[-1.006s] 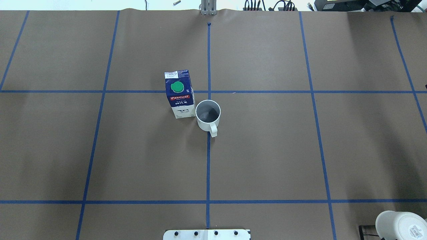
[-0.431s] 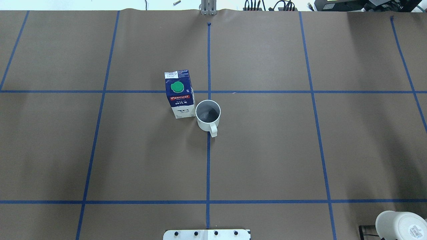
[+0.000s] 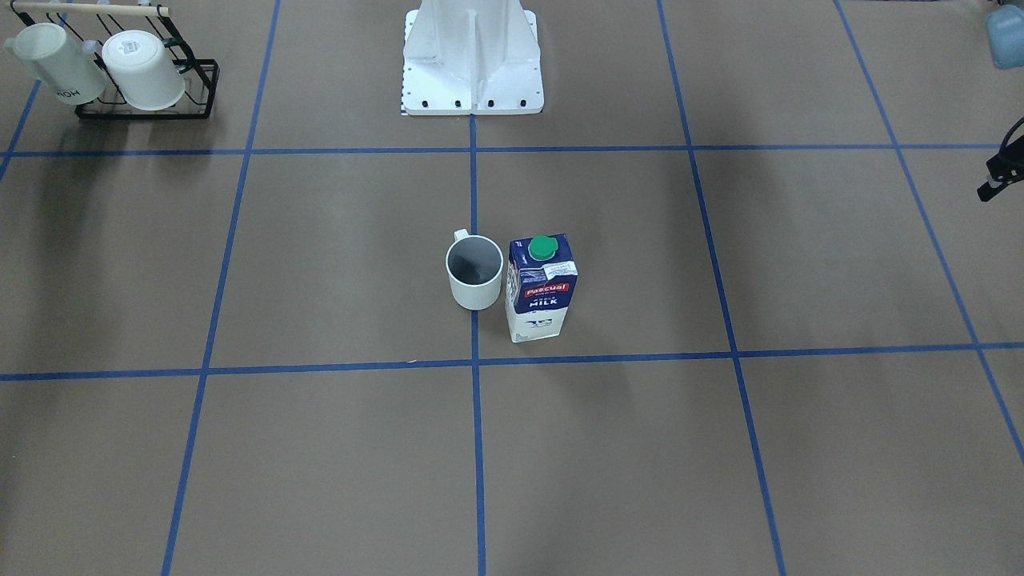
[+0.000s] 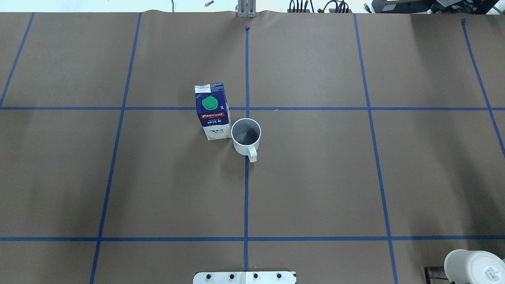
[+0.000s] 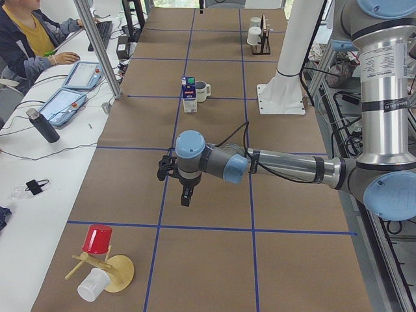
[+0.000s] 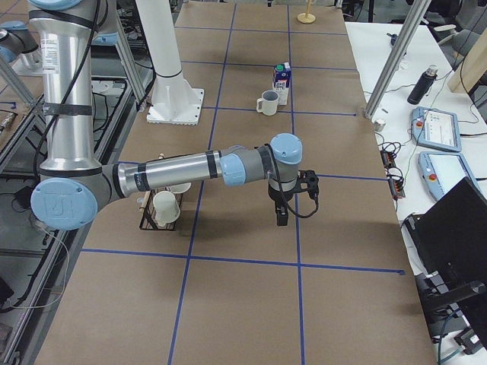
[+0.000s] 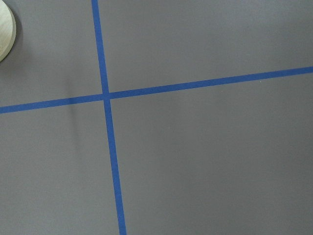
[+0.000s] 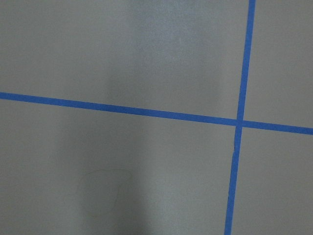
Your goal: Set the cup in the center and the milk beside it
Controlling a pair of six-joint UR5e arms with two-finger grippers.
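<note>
Left fingers (image 5: 186,195), right fingers (image 6: 280,216): both open | well apart from cup (image 4: 245,139) | milk (image 4: 213,115) just beside cup

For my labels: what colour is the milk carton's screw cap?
Green; the screw cap of the milk carton shows best in the overhead exterior view.

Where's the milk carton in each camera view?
Front-facing: milk carton just right of centre, on the cup's right.
Overhead: milk carton left of centre, on the cup's left.
Exterior left: milk carton far off, upper middle.
Exterior right: milk carton far off, upper middle.
Left wrist: not in view.
Right wrist: not in view.
Shared landmark: the cup on the central blue tape line, beside the milk carton.
</note>
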